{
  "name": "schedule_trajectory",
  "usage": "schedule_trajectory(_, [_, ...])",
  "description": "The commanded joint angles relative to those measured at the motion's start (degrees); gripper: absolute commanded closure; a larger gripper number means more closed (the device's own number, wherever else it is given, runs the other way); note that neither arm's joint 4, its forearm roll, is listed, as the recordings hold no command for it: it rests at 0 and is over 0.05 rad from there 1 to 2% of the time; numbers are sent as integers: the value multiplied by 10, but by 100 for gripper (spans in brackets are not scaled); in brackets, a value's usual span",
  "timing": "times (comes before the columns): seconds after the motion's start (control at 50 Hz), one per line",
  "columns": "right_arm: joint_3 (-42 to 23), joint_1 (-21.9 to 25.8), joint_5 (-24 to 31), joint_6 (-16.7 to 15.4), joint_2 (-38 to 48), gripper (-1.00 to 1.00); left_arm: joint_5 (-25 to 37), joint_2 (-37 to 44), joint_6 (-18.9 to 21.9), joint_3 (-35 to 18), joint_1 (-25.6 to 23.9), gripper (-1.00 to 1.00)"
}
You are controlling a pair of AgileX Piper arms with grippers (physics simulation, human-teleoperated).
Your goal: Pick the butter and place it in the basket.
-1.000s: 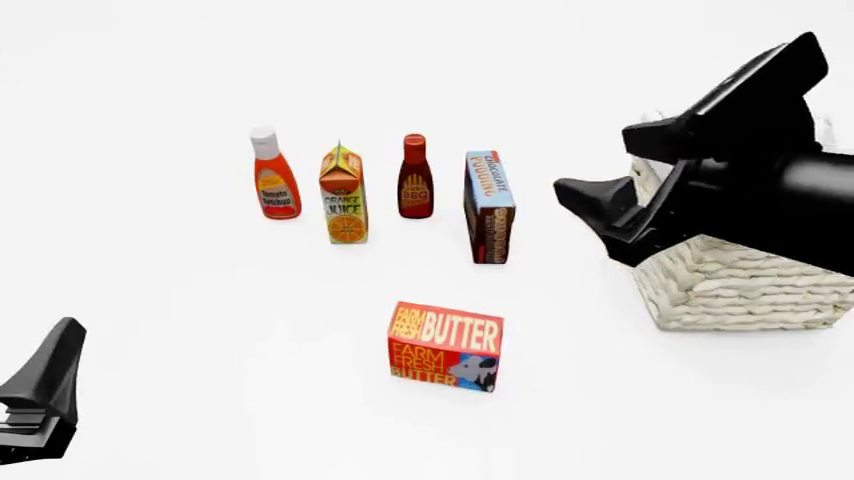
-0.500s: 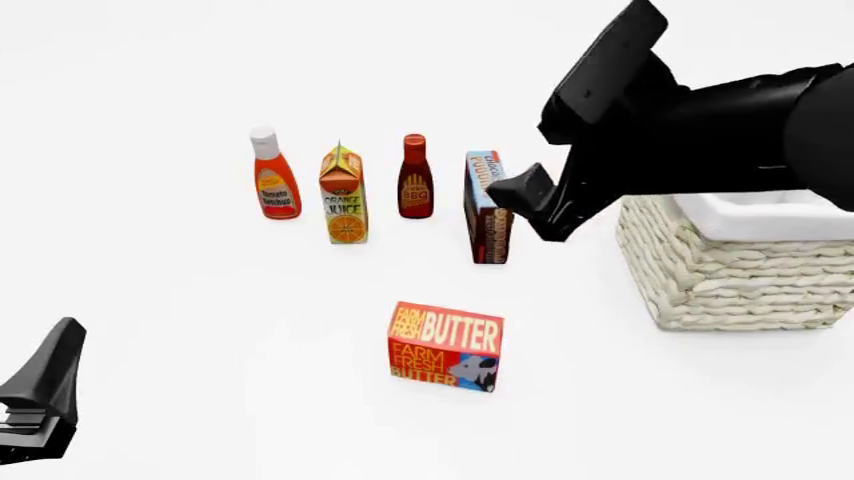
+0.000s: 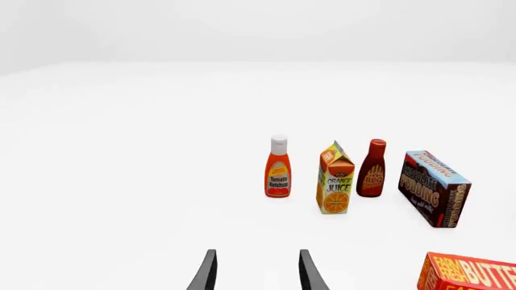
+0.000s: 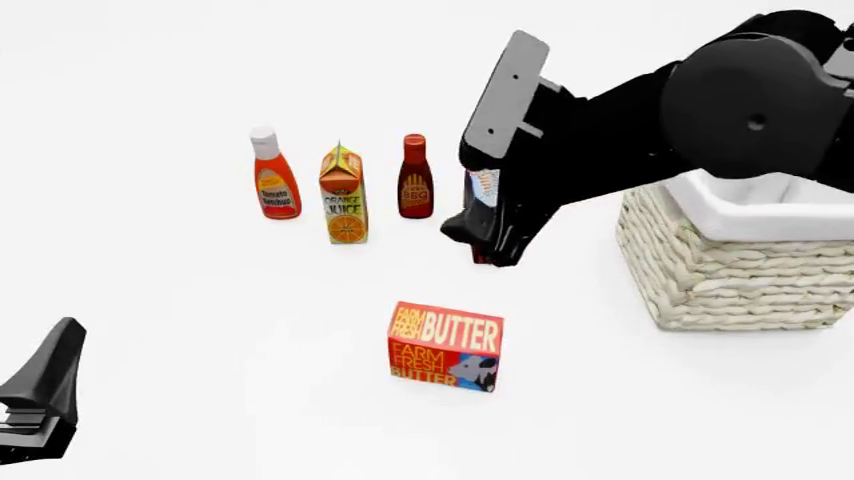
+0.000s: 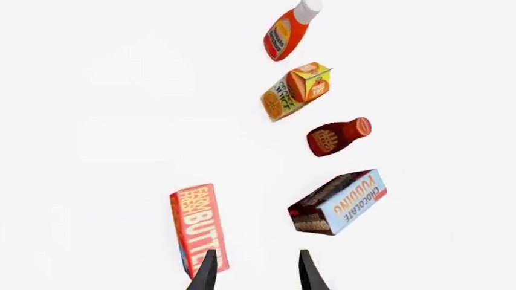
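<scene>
While both jaws gape empty, one butter (image 4: 446, 346), one basket (image 4: 738, 262), seemingly four other groceries stand.

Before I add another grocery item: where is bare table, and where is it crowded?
Free: between the butter and left gripper, and left of the ketchup bottle. Crowded: the bottle row up to the basket, where the right gripper hangs.
</scene>
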Motion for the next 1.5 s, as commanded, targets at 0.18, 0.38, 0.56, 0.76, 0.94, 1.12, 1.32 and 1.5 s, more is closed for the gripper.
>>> schedule_trajectory(0.18, [-28,42,46,-54,37,-100,0,0,0,0,0,-100])
schedule_trajectory(0.38, [-32,60,58,-73,49,-100,0,0,0,0,0,-100])
schedule_trajectory(0.56, [-24,93,75,-72,45,-100,0,0,0,0,0,-100])
schedule_trajectory(0.76, [-8,148,80,-18,19,-100,0,0,0,0,0,-100])
schedule_trajectory(0.94, [7,151,35,27,44,-100,0,0,0,0,0,-100])
schedule_trajectory(1.12, [6,140,21,25,62,-100,0,0,0,0,0,-100])
schedule_trajectory(1.32, [3,126,10,19,79,-100,0,0,0,0,0,-100])
schedule_trajectory(1.5, [-12,101,-2,14,112,-100,0,0,0,0,0,-100])
